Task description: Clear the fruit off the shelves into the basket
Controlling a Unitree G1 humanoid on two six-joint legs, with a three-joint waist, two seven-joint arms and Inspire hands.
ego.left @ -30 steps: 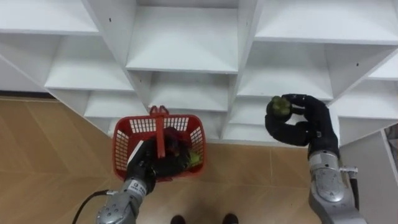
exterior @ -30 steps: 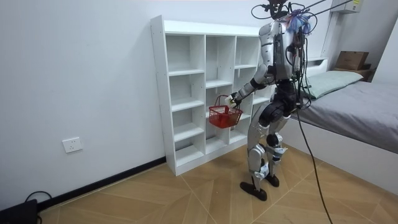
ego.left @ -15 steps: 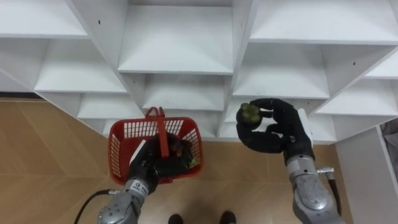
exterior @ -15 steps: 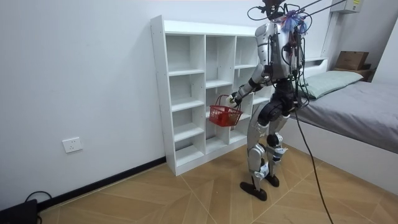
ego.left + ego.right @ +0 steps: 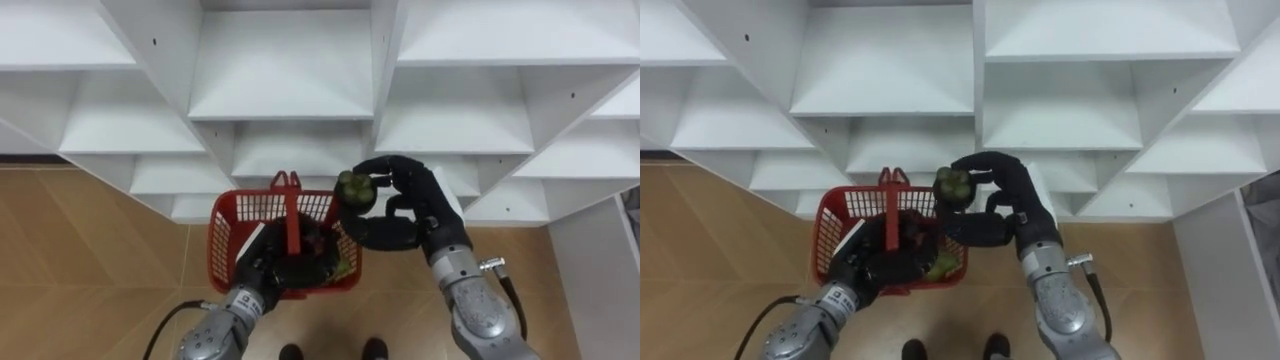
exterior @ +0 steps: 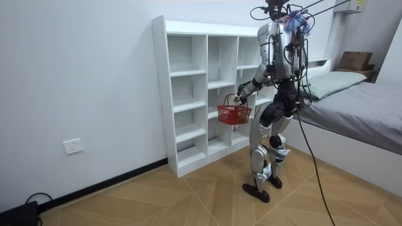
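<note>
My left hand [image 5: 262, 272] is curled round the upright handle [image 5: 292, 212] of a red plastic basket [image 5: 228, 250], held in front of the white closet shelves [image 5: 285, 75]. Dark and green fruit [image 5: 325, 262] lies in the basket. My right hand [image 5: 405, 210] is curled round a green fruit [image 5: 352, 190] and holds it just above the basket's right rim. In the room view I stand facing the shelf unit [image 6: 188, 94] with the basket [image 6: 233, 114] at waist height.
The white shelf compartments [image 5: 1060, 70] in front of me look bare. Wooden floor [image 5: 90, 270] lies below. In the room view a bed [image 6: 364, 107] stands behind me at the room view's right, and a wall socket [image 6: 73, 146] sits low at the left.
My right hand has carried the green fruit leftward, from in front of the right shelf column to just over the basket's right rim. The basket has come a little right and up.
</note>
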